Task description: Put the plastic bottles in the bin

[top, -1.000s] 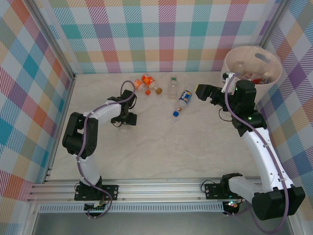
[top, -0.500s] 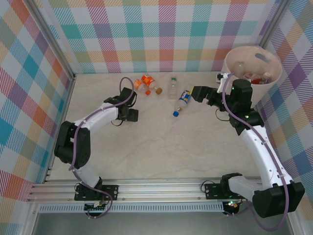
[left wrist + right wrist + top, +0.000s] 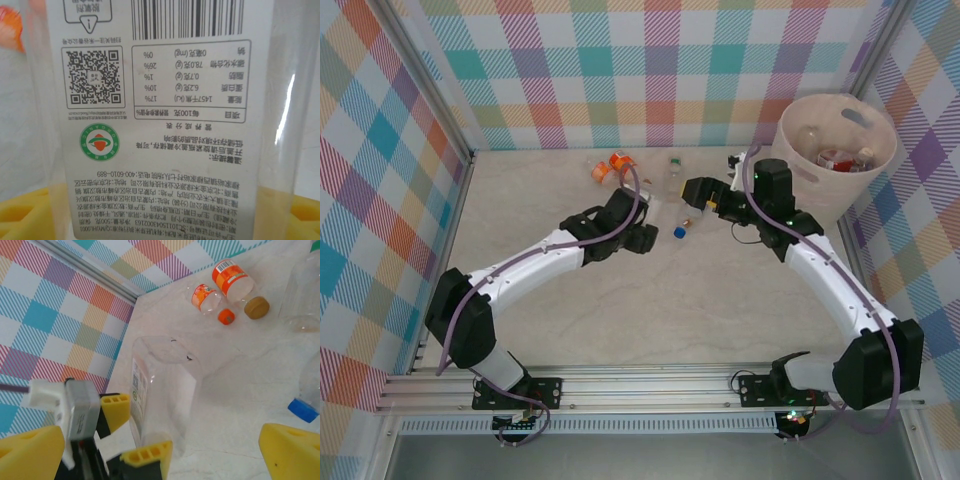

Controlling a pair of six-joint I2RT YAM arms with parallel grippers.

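While L gripper (image 3: 131, 434) clamps a clear, square-sided plastic bottle (image 3: 165, 385), its white label (image 3: 170, 125) shows QR code (image 3: 94, 75), barcode (image 3: 200, 17), "400-6010-889"; R gripper (image 3: 696, 192) gapes wide.

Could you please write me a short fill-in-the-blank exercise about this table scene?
1. The bin stands at the far ___ corner of the table.
2. The fingers of the left claw flank a clear bottle bearing a ___ label.
3. Two bottles with ___ labels lie near the back wall.
4. The right claw has its jaws ___.
Missing words: right; white; orange; open.
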